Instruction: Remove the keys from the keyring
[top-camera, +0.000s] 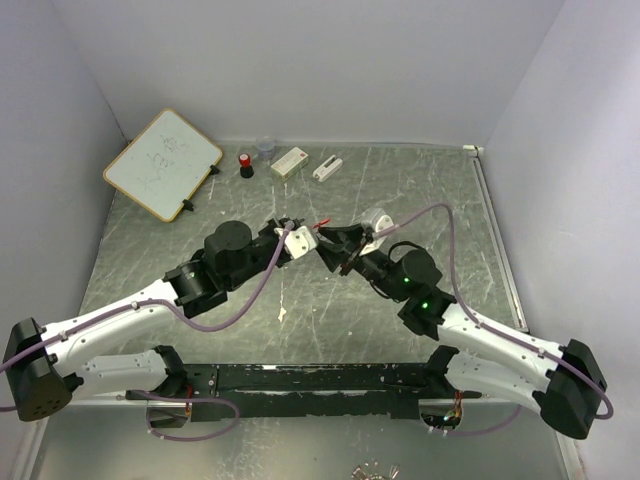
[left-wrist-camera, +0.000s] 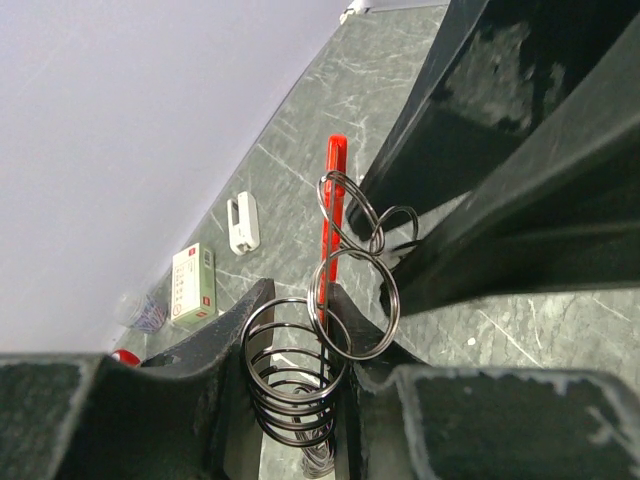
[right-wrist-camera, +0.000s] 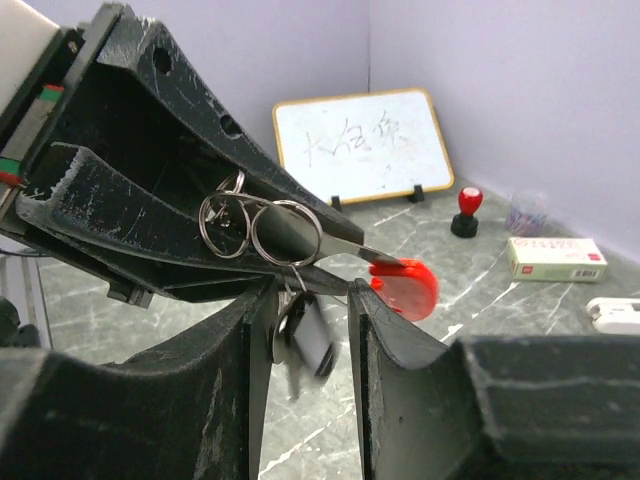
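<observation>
keyring (top-camera: 321, 226): held up off the counter (top-camera: 300, 320) at its middle, where the two arms meet
red clip (right-wrist-camera: 405, 286): crescent end sticks out past the fingertips, towards the back wall
rings (left-wrist-camera: 352, 290): several silvery split rings linked together, touching the clip; a dark wire coil (left-wrist-camera: 290, 385) hangs off them
keys (right-wrist-camera: 305, 340): hang below the rings, blurred, in the gap between the right fingers
left fingers (left-wrist-camera: 190, 400): closed on the keyring, with clip and coil pinched between the tips
right fingers (right-wrist-camera: 200, 380): part open around the keyring from the opposite side, nothing caught between the tips
fingertip spacing: the two pairs nearly touch, with only the rings between them
whiteboard (top-camera: 162, 163): propped at the back left corner, well apart from the keyring
red-knobbed stamp (top-camera: 245, 165): back edge, just right of the whiteboard
white box (top-camera: 289, 161): back edge, right of the stamp
white clip-like part (top-camera: 327, 167): next to the box, on its right
</observation>
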